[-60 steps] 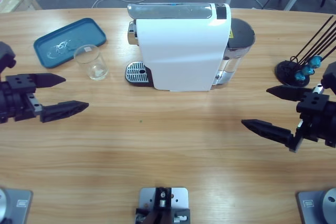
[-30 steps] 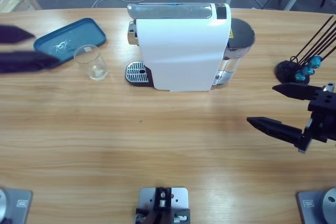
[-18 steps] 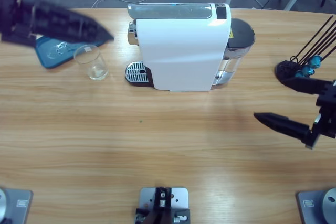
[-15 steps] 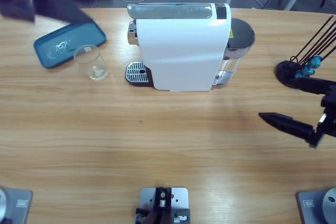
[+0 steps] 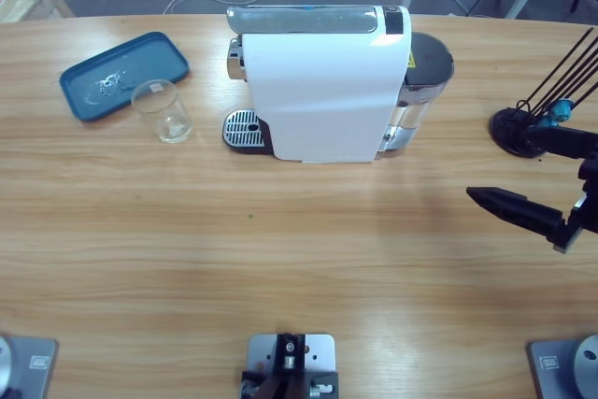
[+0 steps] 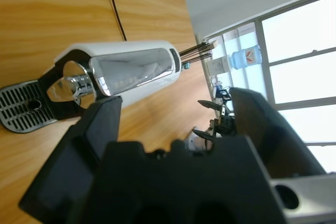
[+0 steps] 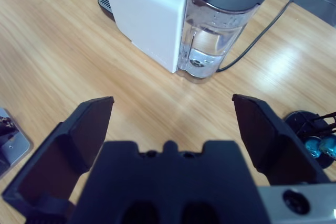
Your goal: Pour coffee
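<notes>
Currently both grippers empty, fingers apart: right gripper over surface right of coffee machine; left gripper raised, facing machine's spout.

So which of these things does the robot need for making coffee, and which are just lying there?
For the job:
- big white coffee machine with clear water tank
- small clear glass cup
- round black rack of teal-blue capsules

Just lying about:
- flat teal-blue tray
- long wooden table
</notes>
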`<state>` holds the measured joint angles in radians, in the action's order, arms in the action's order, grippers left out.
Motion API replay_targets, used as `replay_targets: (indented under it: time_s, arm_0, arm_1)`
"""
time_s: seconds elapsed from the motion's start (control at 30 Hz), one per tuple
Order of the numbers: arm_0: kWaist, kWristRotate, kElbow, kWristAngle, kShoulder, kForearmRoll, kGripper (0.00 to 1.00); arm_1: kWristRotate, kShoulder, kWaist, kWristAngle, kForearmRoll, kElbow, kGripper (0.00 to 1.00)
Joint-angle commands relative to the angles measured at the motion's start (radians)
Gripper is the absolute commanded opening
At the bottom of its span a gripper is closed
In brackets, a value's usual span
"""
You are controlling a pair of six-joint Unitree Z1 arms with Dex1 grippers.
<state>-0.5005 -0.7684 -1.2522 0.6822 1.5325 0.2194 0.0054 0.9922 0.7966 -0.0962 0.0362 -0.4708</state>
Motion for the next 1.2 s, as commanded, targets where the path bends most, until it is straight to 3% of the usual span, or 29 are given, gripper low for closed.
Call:
replay_targets:
  time_s: [0.03,0.43,1.2]
  arm_0:
    - [0.027,-0.048,0.03,0.088,0.103,-0.011,0.881]
    - [0.068,-0.051,0.083,0.166,0.165,-0.012,0.881]
    - [0.068,-0.093,0.082,0.218,0.277,-0.2,0.881]
  arm_1:
    - [-0.002,-0.006,0.006,-0.011,-0.013,0.02,1.0]
    - [-0.003,-0.003,0.006,-0.011,-0.022,0.023,1.0]
    - [-0.004,0.003,0.006,-0.013,-0.035,0.026,1.0]
